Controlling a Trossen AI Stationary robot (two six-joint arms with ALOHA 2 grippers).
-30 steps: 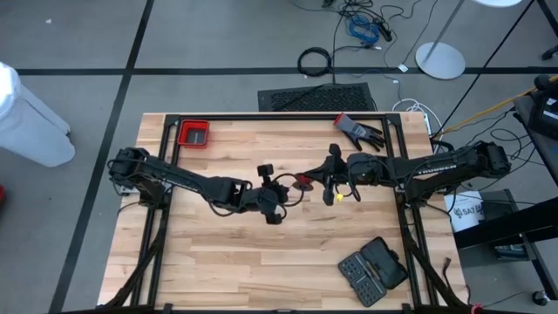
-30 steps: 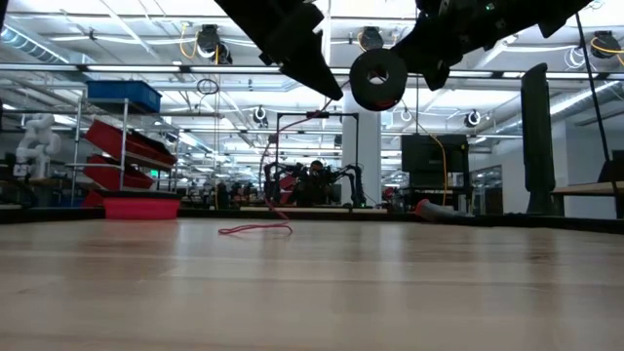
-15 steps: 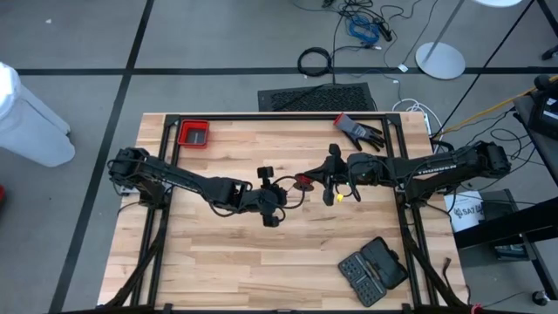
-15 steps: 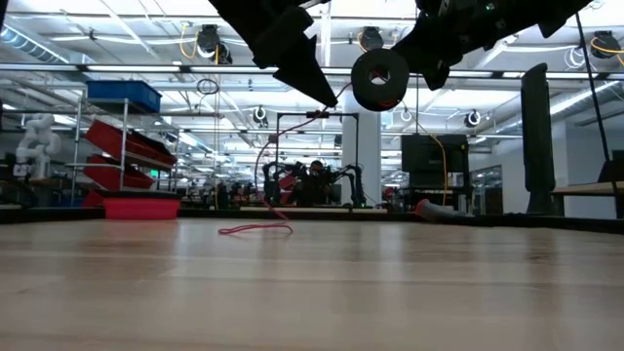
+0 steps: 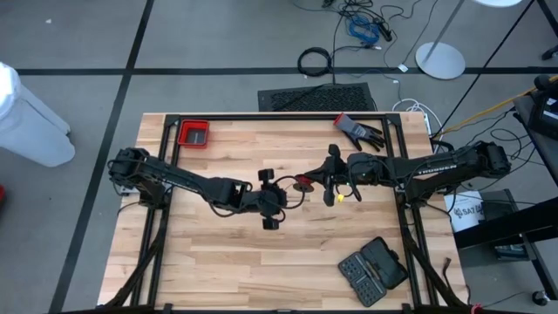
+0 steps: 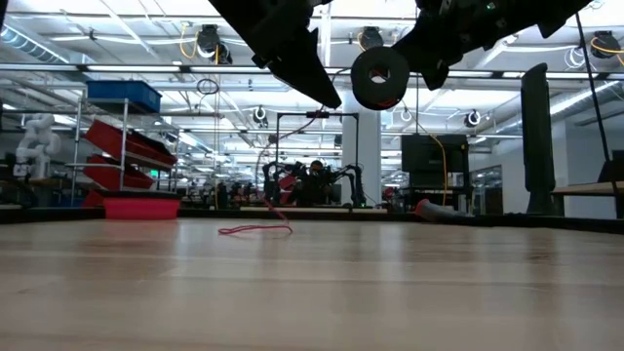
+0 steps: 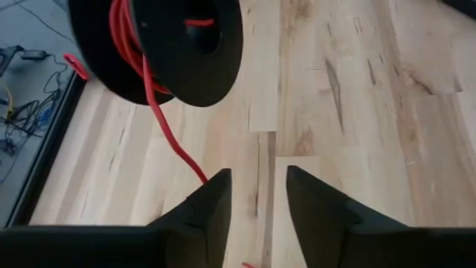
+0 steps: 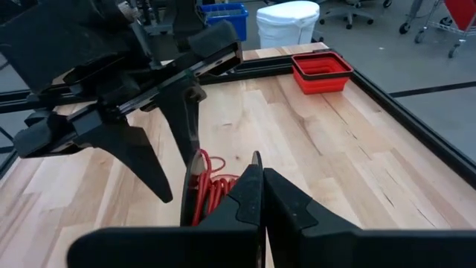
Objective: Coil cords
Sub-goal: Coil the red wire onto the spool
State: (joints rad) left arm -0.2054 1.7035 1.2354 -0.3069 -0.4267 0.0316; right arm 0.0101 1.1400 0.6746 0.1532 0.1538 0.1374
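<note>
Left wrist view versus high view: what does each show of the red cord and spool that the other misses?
Only the left wrist view shows the thin red cord wound between the round black spool's flanges, one strand trailing past the left gripper's parted fingers, which hold nothing. Only the high view shows the red tray, the black glove, the dark case and the right gripper at the spool. Both show the pale wooden table.

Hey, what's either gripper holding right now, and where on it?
The right gripper pinches the black spool by its flange rim. The left gripper is open, holding nothing; the red cord runs beside its fingers.
</note>
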